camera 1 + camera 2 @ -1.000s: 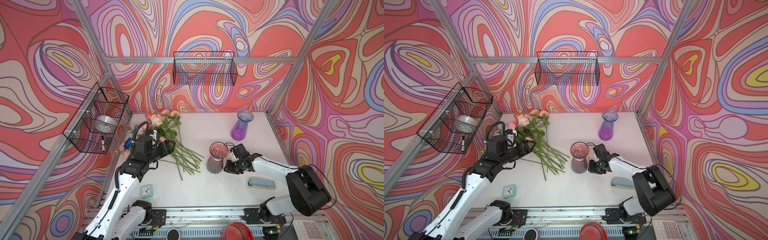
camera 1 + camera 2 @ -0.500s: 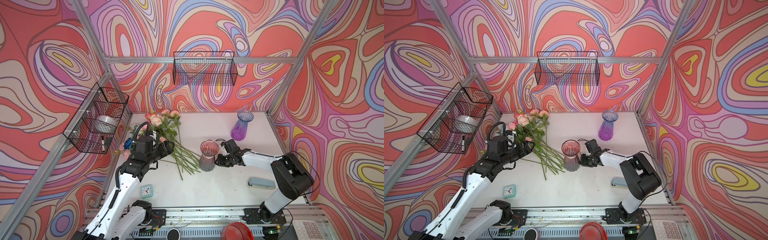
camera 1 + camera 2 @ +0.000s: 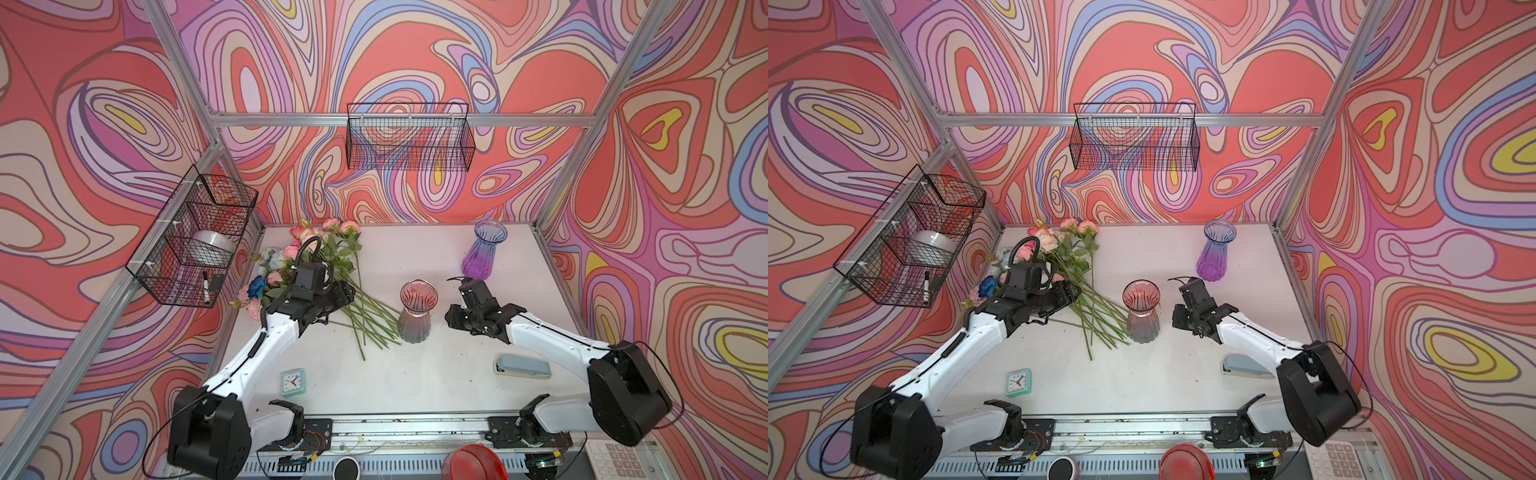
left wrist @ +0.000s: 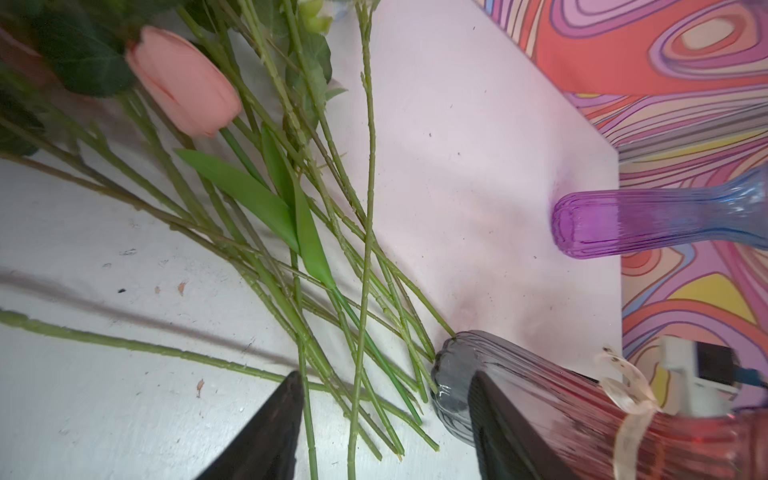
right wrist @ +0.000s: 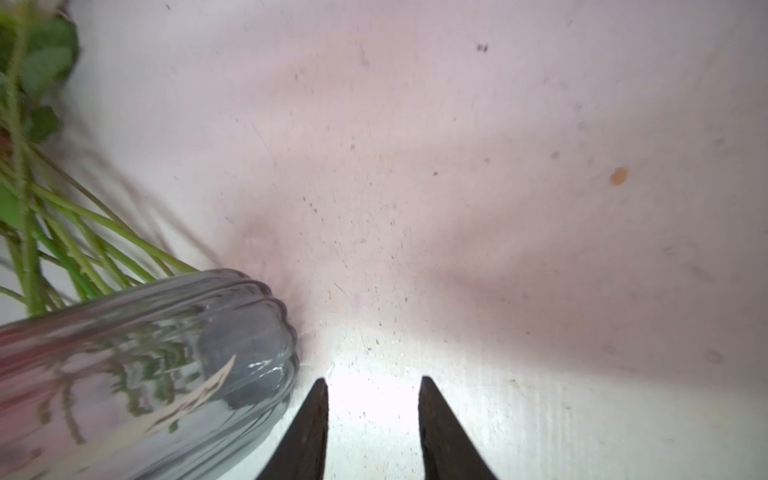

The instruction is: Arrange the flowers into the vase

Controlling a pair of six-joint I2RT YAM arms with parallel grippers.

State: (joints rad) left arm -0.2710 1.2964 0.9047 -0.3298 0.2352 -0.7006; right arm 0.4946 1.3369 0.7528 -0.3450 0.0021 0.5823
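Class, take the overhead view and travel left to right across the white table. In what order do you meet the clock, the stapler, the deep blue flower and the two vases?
Blue flower → clock → pink vase → purple vase → stapler.

Flowers [image 3: 352,259] lying far left on table [image 3: 415,386], stem ends just beside central vase [image 3: 417,318], second vase [image 3: 484,257] far right, clock [image 3: 293,382] near left, stapler [image 3: 523,368] near right.

A teal clock [image 3: 293,381] and grey stapler [image 3: 523,368] sit on the white table [image 3: 415,253].
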